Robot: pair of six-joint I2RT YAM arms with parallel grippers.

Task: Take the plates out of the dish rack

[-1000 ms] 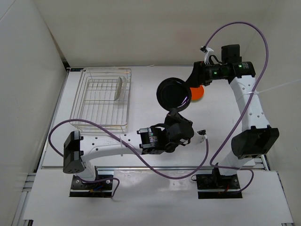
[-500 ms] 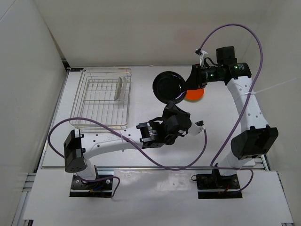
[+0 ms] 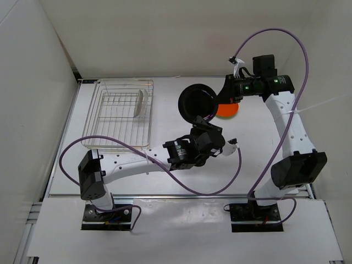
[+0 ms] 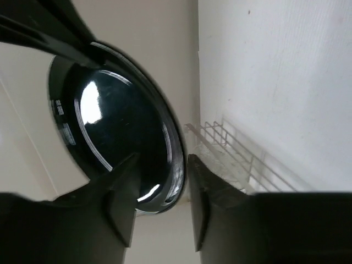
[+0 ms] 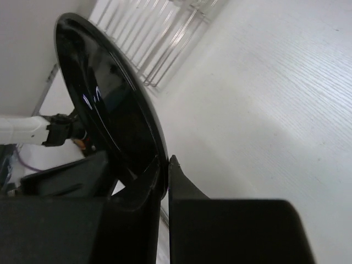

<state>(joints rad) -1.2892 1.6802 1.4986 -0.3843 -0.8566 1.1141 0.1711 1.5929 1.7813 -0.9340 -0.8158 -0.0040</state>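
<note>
Left gripper (image 3: 204,121) has started opening at the black plate (image 3: 195,103) since a second ago.
Plate is held tilted, right of the dish rack (image 3: 110,118). Right gripper (image 3: 218,103) pinches its right rim. Left fingers straddle the near rim; they're not clamped.

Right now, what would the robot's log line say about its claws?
black plate: held in air | right claw: shut on rim | left claw: astride rim, opening | orange plate: on table

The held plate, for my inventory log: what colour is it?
Glossy black; the plate shows best in the left wrist view.
</note>
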